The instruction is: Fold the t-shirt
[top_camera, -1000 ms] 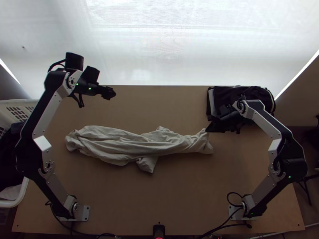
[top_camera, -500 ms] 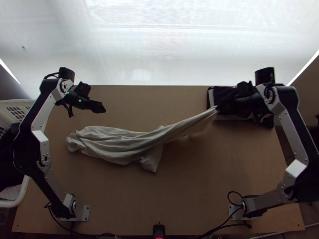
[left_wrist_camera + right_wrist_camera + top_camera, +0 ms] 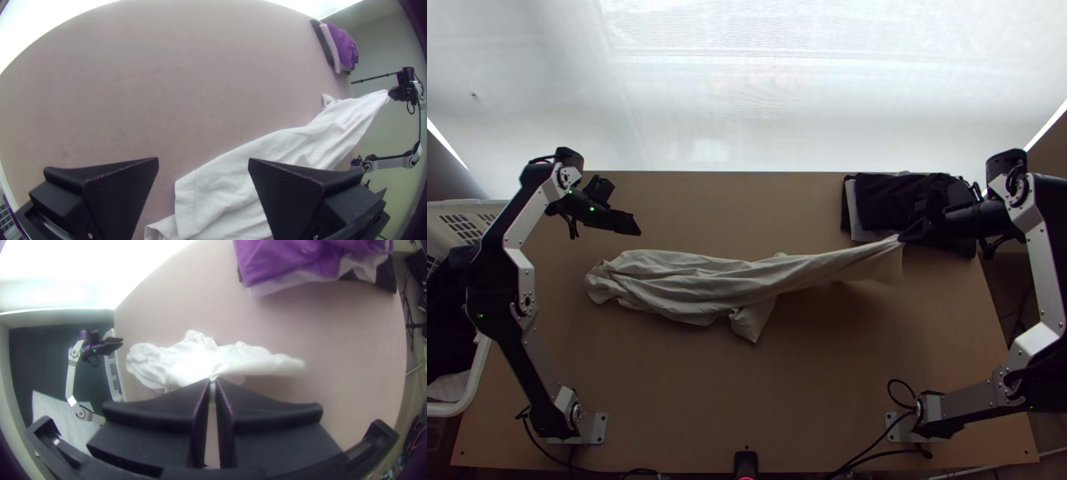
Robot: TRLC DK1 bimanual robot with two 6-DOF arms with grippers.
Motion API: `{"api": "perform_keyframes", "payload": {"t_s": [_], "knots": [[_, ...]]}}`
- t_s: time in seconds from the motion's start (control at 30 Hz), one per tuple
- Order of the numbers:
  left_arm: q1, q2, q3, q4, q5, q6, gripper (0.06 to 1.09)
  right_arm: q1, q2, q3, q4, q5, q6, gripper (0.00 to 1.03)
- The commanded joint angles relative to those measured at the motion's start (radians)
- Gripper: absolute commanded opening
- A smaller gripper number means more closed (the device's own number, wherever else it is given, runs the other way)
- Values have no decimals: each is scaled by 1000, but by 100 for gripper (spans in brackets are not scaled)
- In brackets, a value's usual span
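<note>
Evidently the step in hand is being the spreading-out, folding proper waiting on it: the off-white cloth t-shirt (image 3: pixel 691 284) is lying bunched lengthwise across the middle of the light wooden table (image 3: pixel 747 400), its left part sagging into long creases and a small flap poking towards the near edge. The right pincer (image 3: pixel 212 381) is clamping one end of the t-shirt, its two black fingers closing on a gathered pinch, and that end is seemingly hanging off the wood beside the folded stack of dark and pale clothes (image 3: pixel 883 200). The left pincer (image 3: pixel 203 162) is holding nothing, its wide black fingers standing well apart over the table, near the crumpled end and towards the far edge. Judging from this, the next move is calling for the left pincer to be taking a hem or corner at that loose end, so that both arms are sharing the t-shirt and opening it flat before any fold is being laid. Pulling from the right alone is risking a twisted rope rather than an open sheet, and so narrow a pinch could be slipping; which part of the garment the right pincer is gripping, I cannot tell
</note>
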Motion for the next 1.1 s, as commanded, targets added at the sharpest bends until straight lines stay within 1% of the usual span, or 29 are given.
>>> {"api": "perform_keyframes", "payload": {"t_s": [0.0,0.13,0.23,0.33,0.47,0.6,0.87,0.9,0.93,1.0,1.07], "knots": [[-9,95,66,-60,2,5,104,-50,42,-93,-21,-13,-5,3],[-24,107,74,-124,0,16,103,4,71,-56,-9,-14,-2,3],[-33,106,73,-192,-4,36,103,16,92,-34,-9,-14,0,3],[-37,95,66,-225,-20,39,103,22,115,-18,-6,-14,0,3],[-40,80,43,-238,-96,39,103,21,144,13,-6,-14,0,3],[-23,71,14,-244,-124,39,103,21,163,44,-6,-13,0,3],[-32,72,-23,-235,-119,62,103,24,174,52,-4,-13,0,3],[-35,72,-27,-236,-113,64,101,24,174,55,-4,-13,0,3],[-40,72,-29,-236,-106,64,97,24,174,56,-4,-13,0,3],[-46,71,-33,-239,-84,68,97,22,175,56,-4,-11,0,3],[-56,72,-36,-241,-83,73,97,21,175,58,-4,-11,0,3]]}}
